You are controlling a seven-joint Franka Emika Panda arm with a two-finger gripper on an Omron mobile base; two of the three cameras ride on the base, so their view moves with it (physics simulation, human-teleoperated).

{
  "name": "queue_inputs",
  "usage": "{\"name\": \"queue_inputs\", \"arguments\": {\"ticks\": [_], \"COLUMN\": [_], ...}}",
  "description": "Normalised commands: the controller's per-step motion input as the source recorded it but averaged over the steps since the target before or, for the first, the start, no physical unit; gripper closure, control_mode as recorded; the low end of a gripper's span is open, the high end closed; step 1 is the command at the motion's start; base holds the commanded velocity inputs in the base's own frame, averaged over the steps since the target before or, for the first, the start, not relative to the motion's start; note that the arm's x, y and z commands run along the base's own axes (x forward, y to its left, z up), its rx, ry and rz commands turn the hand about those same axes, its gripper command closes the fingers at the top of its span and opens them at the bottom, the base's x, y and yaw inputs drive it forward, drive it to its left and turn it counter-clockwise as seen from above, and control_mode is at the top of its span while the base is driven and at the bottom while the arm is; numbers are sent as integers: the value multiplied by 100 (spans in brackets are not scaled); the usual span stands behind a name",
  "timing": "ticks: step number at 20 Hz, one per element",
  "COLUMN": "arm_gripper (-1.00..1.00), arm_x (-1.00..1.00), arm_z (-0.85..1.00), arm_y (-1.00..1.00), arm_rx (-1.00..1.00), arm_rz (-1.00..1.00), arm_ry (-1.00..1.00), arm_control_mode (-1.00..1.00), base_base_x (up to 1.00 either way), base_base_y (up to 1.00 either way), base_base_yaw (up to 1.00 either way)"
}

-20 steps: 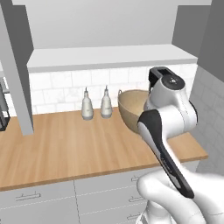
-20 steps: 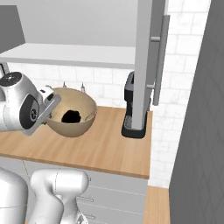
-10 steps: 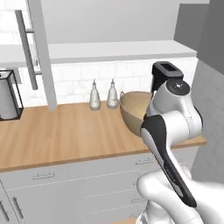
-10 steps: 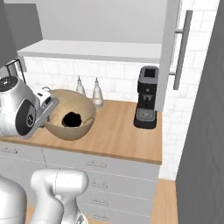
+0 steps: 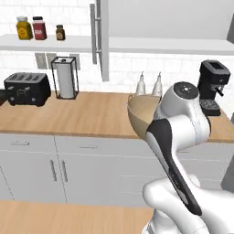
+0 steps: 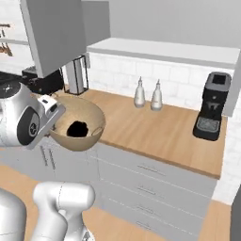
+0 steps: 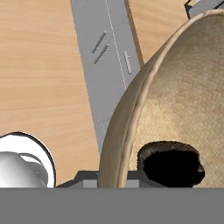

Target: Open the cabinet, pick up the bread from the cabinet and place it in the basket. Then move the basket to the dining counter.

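Note:
The tan basket (image 6: pixel 77 124) hangs in the air just off the front edge of the wooden counter, over the grey drawers. My gripper (image 6: pixel 49 117) is shut on its near rim. The dark brown bread (image 6: pixel 77 129) lies in the basket's bottom. In the hand view the basket's rim (image 7: pixel 118 127) runs down between my fingertips, with the bread (image 7: pixel 170 164) inside to the right. My arm hides most of the basket (image 5: pixel 137 114) in the left base view. The cabinet door (image 5: pixel 103 36) stands open above the counter, as does another door (image 6: pixel 54 33). The dining counter is out of view.
A black coffee machine (image 6: pixel 211 113) and two white bottles (image 6: pixel 147 94) stand on the counter by the tiled wall. A toaster (image 5: pixel 25 89) and a paper towel holder (image 5: pixel 66 77) sit further left. Jars (image 5: pixel 39 28) stand on the shelf. Wood floor lies below.
The whole scene has shifted and shrunk back: the base has driven away from the counter. The basket, still in my grip with the bread inside, has come off the counter's top.

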Motion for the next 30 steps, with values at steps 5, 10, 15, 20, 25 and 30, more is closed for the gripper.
{"name": "queue_inputs", "arguments": {"ticks": [5, 10, 15, 20, 25, 30], "arm_gripper": [100, 100, 100, 100, 100, 100], "arm_x": [0, 0, 0, 0, 0, 0], "arm_z": [0, 0, 0, 0, 0, 0], "arm_y": [0, 0, 0, 0, 0, 0], "arm_rx": [0, 0, 0, 0, 0, 0], "arm_rz": [0, 0, 0, 0, 0, 0], "arm_ry": [0, 0, 0, 0, 0, 0], "arm_control_mode": [100, 100, 100, 100, 100, 100], "base_base_x": [-41, -47, -47, -37, -47, -36], "base_base_y": [3, 8, 20, 23, 0, 12], "base_base_yaw": [85, 89, 89, 91, 87, 36]}}
